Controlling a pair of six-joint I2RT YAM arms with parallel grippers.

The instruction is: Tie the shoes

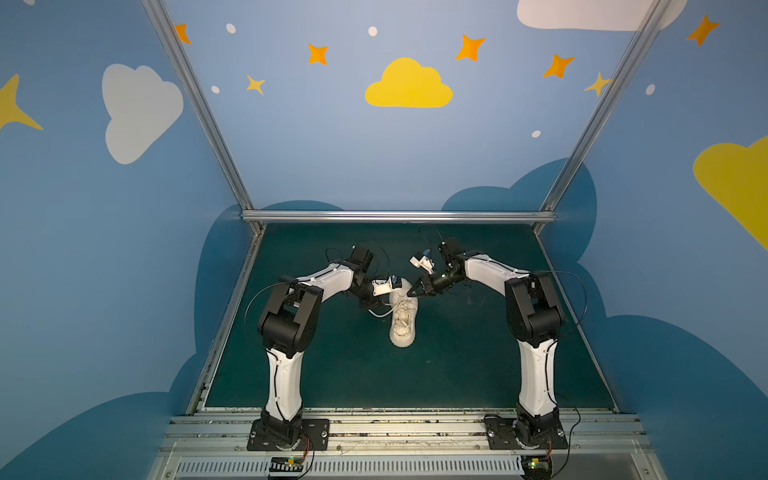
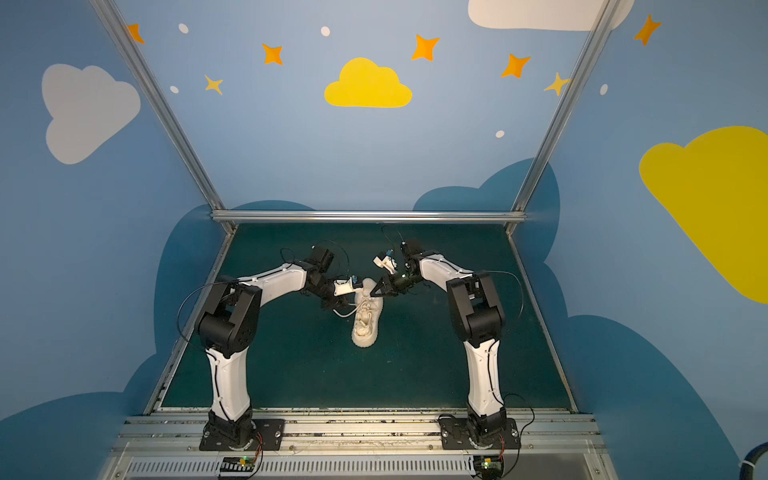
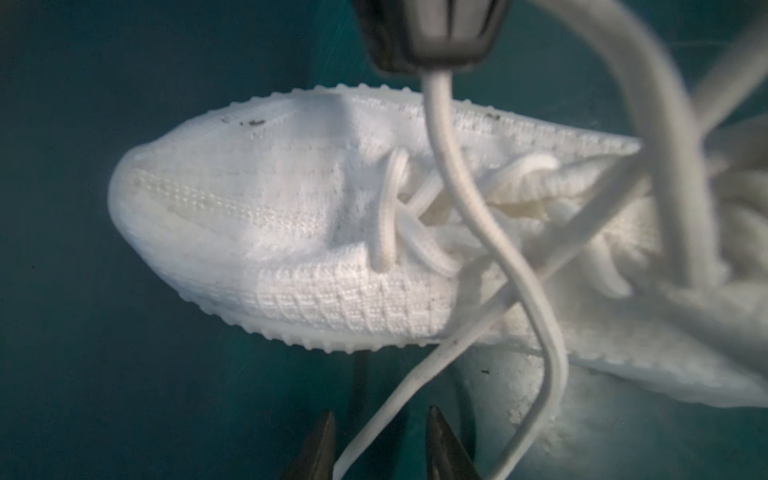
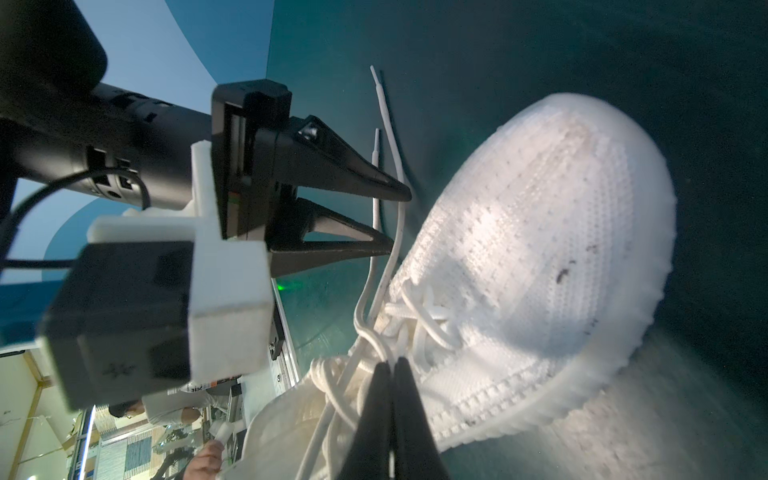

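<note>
On the green desk (image 1: 332,374): I see the sneaker (image 1: 402,328) upright on its sole, about midway between the two arms, toe towards the far edge, heel towards the arm bases.
Right fingers (image 4: 405,415): pressed together on a lace (image 3: 440,137) above the eyelets; it drops from their tips across the sneaker.
Left fingers (image 3: 440,444): partly apart, low, just beside the sneaker's left side; a second strand (image 3: 399,407) runs through the gap, and I see no pinch on it.
Loose ends (image 4: 376,83): both tips lie on the desk off the sneaker's left side.
</note>
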